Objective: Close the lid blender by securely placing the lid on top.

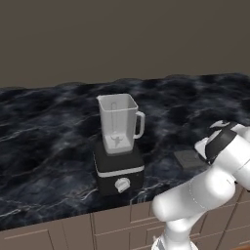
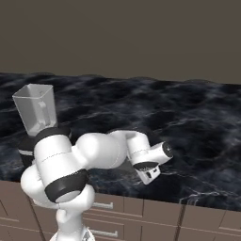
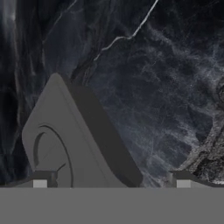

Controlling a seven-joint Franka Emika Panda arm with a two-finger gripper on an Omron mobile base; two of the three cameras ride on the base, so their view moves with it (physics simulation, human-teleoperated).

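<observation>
The pincer (image 3: 111,178) stands spread wide and empty, its two tips (image 3: 40,179) low over the counter (image 3: 166,87) with the lid (image 3: 72,144) lying flat between them, nearer the tip at the left of the hand view and with a clear gap to the other. The lid's corner points away from the pincer, so the plate sits turned at an angle to the jaws rather than square to them. Nothing is pinched yet, and I cannot tell whether either tip already touches the lid's edge. Seen from the left base view, the lid (image 1: 187,158) rests on the dark marbled counter just under the hand, and the blender (image 1: 118,146) stands well apart from the pincer, off to its side along the counter, its clear jar open at the top and upright on the black base. The step in hand is the pick-up of the lid: the approach looks finished and the grasp is not yet made. The next move, as I judge it, calls for settling the tips down beside the thin plate and pressing them together on two opposite edges; since the lid is flat and skewed, a small turn or sideways shift may be needed so it does not slip out. After that come the lift and the carry across to the jar's rim.
</observation>
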